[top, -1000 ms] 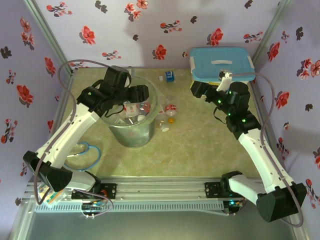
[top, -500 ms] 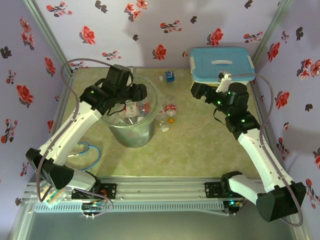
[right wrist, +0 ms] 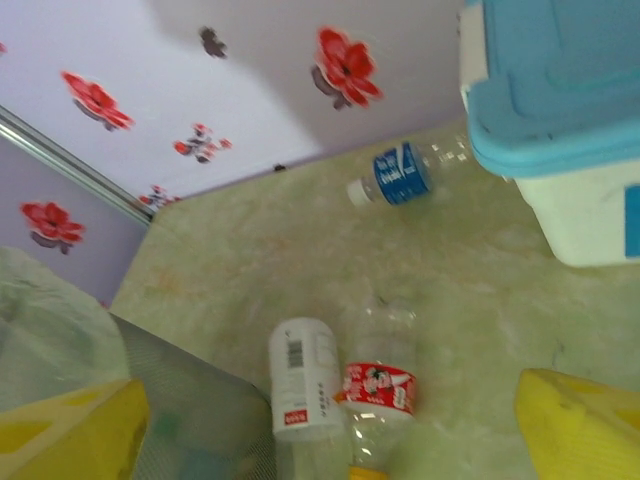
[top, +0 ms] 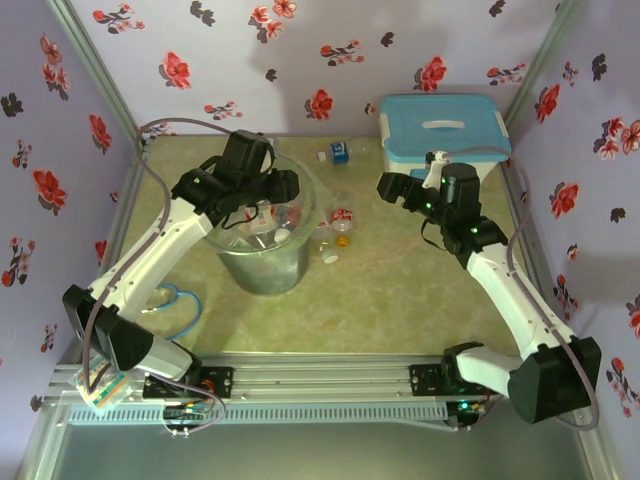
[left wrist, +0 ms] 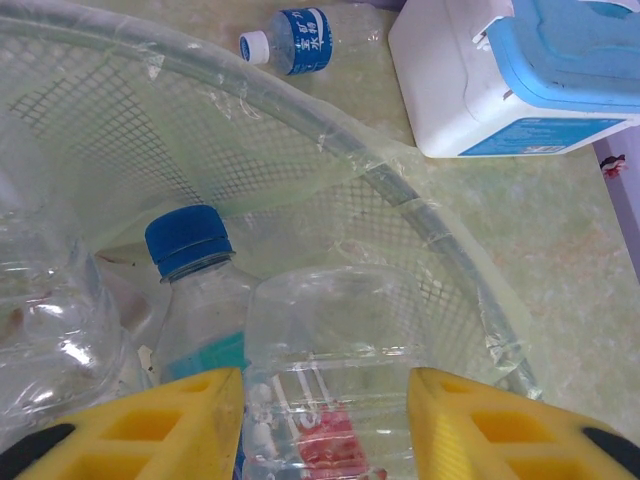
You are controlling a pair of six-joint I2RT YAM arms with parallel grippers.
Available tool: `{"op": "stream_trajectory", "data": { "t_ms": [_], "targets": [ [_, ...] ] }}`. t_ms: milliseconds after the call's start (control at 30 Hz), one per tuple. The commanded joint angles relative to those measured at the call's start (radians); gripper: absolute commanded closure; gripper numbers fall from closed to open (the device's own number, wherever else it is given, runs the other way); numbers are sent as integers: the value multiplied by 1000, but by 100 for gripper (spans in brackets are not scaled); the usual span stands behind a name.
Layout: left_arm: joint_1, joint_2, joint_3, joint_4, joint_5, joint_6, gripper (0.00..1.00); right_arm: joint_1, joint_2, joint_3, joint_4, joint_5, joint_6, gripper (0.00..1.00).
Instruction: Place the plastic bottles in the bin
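My left gripper (top: 268, 205) hangs over the bin (top: 262, 262), a grey mesh bucket lined with a clear bag. Its yellow fingers (left wrist: 180, 420) press both sides of a clear plastic bottle with a red label (left wrist: 330, 360), just inside the bin's rim (left wrist: 420, 215). A blue-capped bottle (left wrist: 187, 240) lies beside it among other bottles in the bin. My right gripper (top: 385, 187) is open above the table. Below it lie a red-labelled bottle (right wrist: 380, 385) and a white-labelled bottle (right wrist: 303, 385), side by side. A blue-labelled bottle (right wrist: 400, 175) lies farther back.
A white box with a light-blue lid (top: 440, 130) stands at the back right, close behind my right arm. The bin's wall (right wrist: 190, 410) is just left of the two bottles. Flowered walls close in the table on three sides.
The left jaws have closed in on the red-labelled bottle over the bin. The right arm has come down a little, toward the bottles on the table.
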Motion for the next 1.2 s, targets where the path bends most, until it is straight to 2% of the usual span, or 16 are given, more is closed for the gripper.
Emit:
{"op": "stream_trajectory", "data": {
  "t_ms": [0,100,367,567,867,1000,1167],
  "targets": [
    [6,-34,41,-22,7,16,48,22,31,67,-77,70,-6,8],
    [6,-50,58,-24,5,23,42,51,72,100,-132,128,-5,11],
    [11,-113,54,-30,-18,34,33,178,257,181,-191,223,34,20],
    [29,-206,-26,-26,-45,25,29,218,423,237,-194,234,65,25],
    [60,-329,-163,4,-49,1,28,235,624,304,-160,208,108,28],
    [61,-354,-189,15,-47,6,28,246,695,333,-161,203,112,28],
    [61,-364,-202,20,-41,11,27,249,772,358,-154,194,120,21]
  ]
}}
